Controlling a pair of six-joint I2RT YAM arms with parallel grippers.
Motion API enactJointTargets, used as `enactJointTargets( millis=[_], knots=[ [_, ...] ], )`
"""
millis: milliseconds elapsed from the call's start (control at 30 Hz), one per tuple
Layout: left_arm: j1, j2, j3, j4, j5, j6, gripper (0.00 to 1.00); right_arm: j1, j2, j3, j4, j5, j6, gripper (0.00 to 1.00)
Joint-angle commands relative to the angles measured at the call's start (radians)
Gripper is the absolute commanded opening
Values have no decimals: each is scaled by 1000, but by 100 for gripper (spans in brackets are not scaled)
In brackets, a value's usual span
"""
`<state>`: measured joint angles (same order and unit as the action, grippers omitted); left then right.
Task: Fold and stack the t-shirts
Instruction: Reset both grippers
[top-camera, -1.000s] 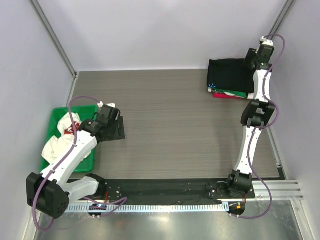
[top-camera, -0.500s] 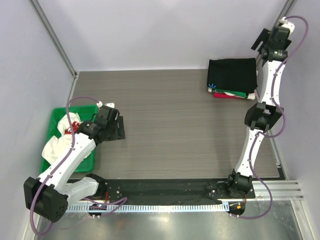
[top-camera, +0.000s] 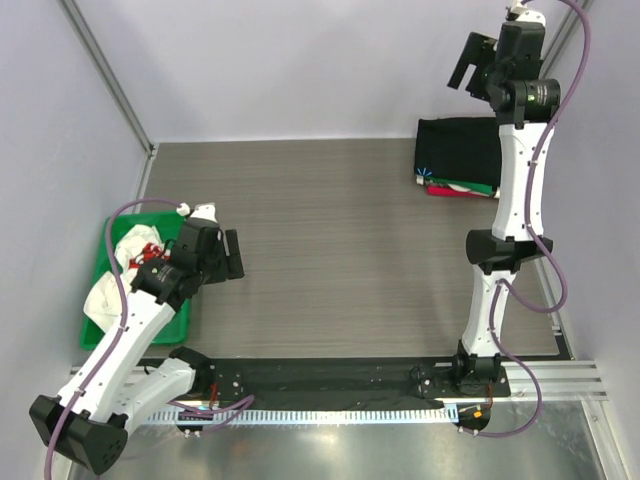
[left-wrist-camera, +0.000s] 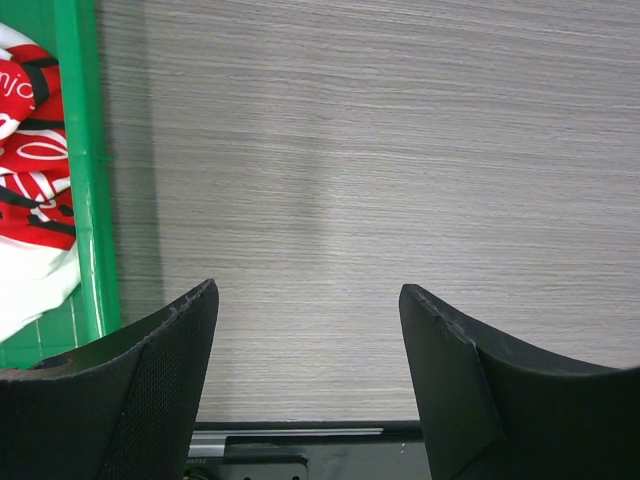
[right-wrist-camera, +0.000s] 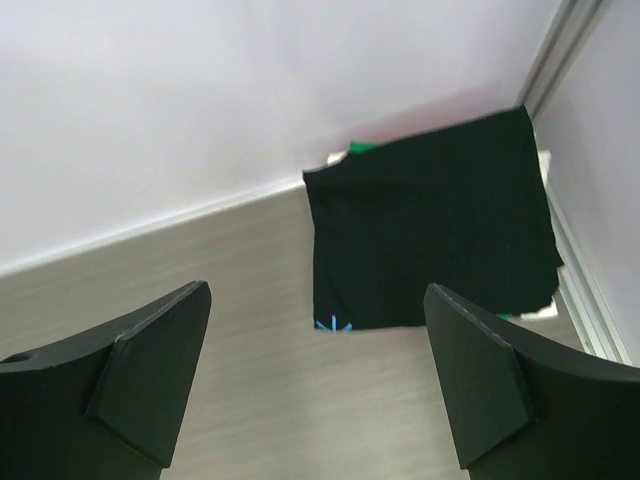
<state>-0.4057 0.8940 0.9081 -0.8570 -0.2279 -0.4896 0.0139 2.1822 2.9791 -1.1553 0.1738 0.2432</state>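
While two arms stand at the near edge of the desk (top-camera: 340, 240), one green tray (left-wrist-camera: 85, 170) at far left holds crumpled white and red-printed t-shirts (top-camera: 110, 290); their number cannot be told. Left end effector (left-wrist-camera: 308, 300): wide apart, empty, beside the tray. Far right: one stack (top-camera: 450, 188), black t-shirt (top-camera: 458, 148) topmost, with green, white and red edges beneath. Right end effector (right-wrist-camera: 315, 300): high above the stack, wide apart, empty.

folded stack (top-camera: 462, 158): table (top-camera: 330, 250) far right | tray (left-wrist-camera: 85, 180): left edge | loose shirts (top-camera: 106, 294): in tray
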Motion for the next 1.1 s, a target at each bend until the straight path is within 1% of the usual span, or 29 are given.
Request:
enactJointTargets(
  millis=[0,133,233,333,367,400,433,467,500,533,567,600,633,667,700,733,767,800,833,867,933,967,1067],
  knots=[
    [-5,-13,-2,21,-14,2,74,-2,-85,-26,-115,55,-4,94],
    [-5,-29,-5,27,-11,2,74,38,-172,-164,-123,30,-18,93],
    [-7,-35,-3,26,-10,3,74,43,-235,-338,-116,32,-30,93],
    [-8,-47,-5,27,-10,3,74,50,-312,-461,-74,52,-45,92],
    [-8,-52,-6,29,-7,5,74,51,-403,-603,-40,46,-48,93],
    [-8,-55,-8,30,-5,5,74,51,-457,-697,65,33,-56,93],
    [-8,-55,-8,32,-4,5,74,51,-525,-801,133,23,-59,93],
    [-8,-55,-8,32,-4,6,74,51,-585,-1007,199,15,-62,94],
    [-10,-55,-8,32,-1,6,74,51,-699,-1101,317,1,-61,96],
    [-10,-53,-6,32,1,8,74,52,-746,-1261,366,-10,-61,96],
    [-8,-55,-6,30,-1,8,74,51,-789,-1335,411,-29,-56,96],
    [-10,-55,-6,30,-1,8,74,52,-874,-1406,495,-77,-41,96],
    [-12,-56,-6,32,-1,6,74,52,-907,-1539,531,-103,-26,96],
    [-12,-58,-8,32,-2,8,74,54,-953,-1607,570,-126,-7,96],
    [-13,-58,-8,33,-4,8,74,54,-1031,-1679,660,-198,10,96],
    [-13,-59,-9,33,-4,8,74,54,-1080,-1827,711,-224,45,96],
    [-13,-56,-8,33,-4,8,74,57,-1120,-1902,762,-250,65,96],
    [-15,-52,-8,32,-5,8,75,58,-1162,-1969,864,-281,88,96],
    [-13,-52,-8,30,-7,6,74,64,-1235,-2093,912,-340,122,96],
    [-13,-47,-6,30,-7,6,75,72,-1263,-2150,1004,-379,142,96],
    [-13,-44,-6,30,-8,6,74,112,-1324,-2280,1071,-417,172,96],
    [-13,-43,-6,29,-11,6,75,132,-1335,-2313,1118,-421,189,98],
    [-15,-41,-5,27,-19,5,75,230,-1351,-2399,1179,-390,209,100]
  ],
)
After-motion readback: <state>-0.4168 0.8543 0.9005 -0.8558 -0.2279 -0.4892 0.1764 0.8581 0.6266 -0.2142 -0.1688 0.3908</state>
